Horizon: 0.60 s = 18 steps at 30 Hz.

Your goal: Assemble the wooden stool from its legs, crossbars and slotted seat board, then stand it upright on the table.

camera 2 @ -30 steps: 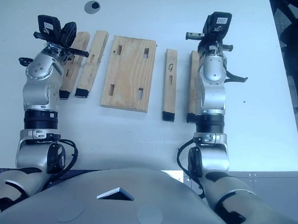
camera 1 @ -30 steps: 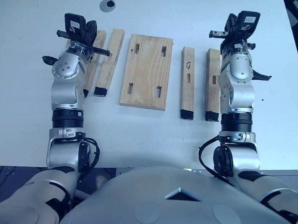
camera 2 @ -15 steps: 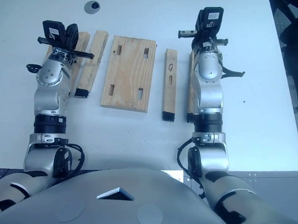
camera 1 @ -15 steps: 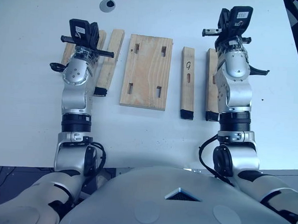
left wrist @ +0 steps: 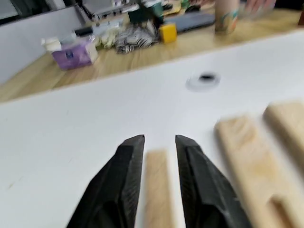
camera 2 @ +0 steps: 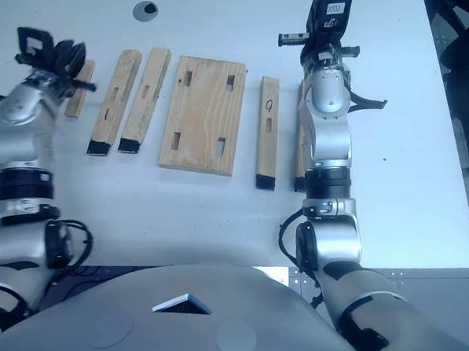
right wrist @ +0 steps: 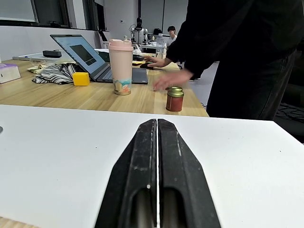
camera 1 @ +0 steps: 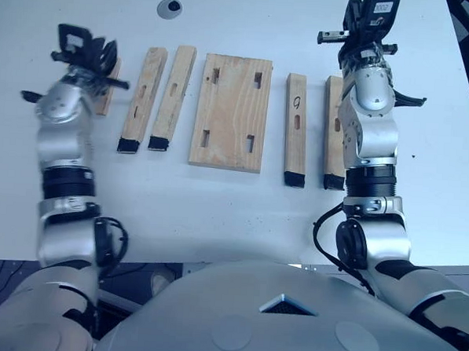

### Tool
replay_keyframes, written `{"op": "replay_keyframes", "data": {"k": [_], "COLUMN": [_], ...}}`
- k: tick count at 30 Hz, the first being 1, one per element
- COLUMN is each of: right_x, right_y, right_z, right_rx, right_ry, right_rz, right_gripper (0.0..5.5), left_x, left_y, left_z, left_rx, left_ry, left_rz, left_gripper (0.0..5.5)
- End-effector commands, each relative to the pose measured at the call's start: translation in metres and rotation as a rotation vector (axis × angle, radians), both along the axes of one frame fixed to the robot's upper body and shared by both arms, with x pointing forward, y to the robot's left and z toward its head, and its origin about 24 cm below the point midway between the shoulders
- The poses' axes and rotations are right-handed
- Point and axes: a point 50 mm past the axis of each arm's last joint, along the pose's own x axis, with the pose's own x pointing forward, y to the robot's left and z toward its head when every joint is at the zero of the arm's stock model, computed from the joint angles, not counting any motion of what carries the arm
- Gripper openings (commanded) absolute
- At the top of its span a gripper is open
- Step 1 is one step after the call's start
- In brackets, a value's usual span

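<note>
Near the table's left edge, the left gripper has its fingers spread above a short crossbar. Rightward lie a first leg, a second leg, the slotted seat board mid-table, a third leg and a fourth leg (partly under the arm). Toward the far edge, the right gripper is pressed together, holding nothing.

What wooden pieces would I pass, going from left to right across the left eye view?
A short plain wooden bar → slotted wooden leg with black foot → second such leg → wide slotted wooden seat board → third black-footed leg → fourth leg.
</note>
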Motion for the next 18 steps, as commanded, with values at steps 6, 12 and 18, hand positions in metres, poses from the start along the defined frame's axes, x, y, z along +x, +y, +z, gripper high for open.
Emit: {"op": "replay_keyframes", "data": {"k": [6, 12, 18], "right_x": [-0.004, -0.006, -0.003], "right_y": [-0.005, -0.008, -0.009], "right_z": [-0.009, -0.012, -0.009], "right_rx": [-0.008, -0.013, -0.023], "right_ry": [0.014, 0.022, 0.013], "right_rz": [-0.048, -0.054, -0.05], "right_gripper": [0.0, 0.0, 0.0], "left_x": [-0.022, -0.039, -0.064], "left_y": [0.026, 0.022, 0.022], "left_z": [-0.013, -0.032, -0.065], "left_rx": [-0.093, -0.068, -0.098], "left_ry": [0.195, 0.313, 0.445], "left_rz": [-0.014, -0.049, -0.03], "left_gripper": [2.44, 2.55, 2.18]}}
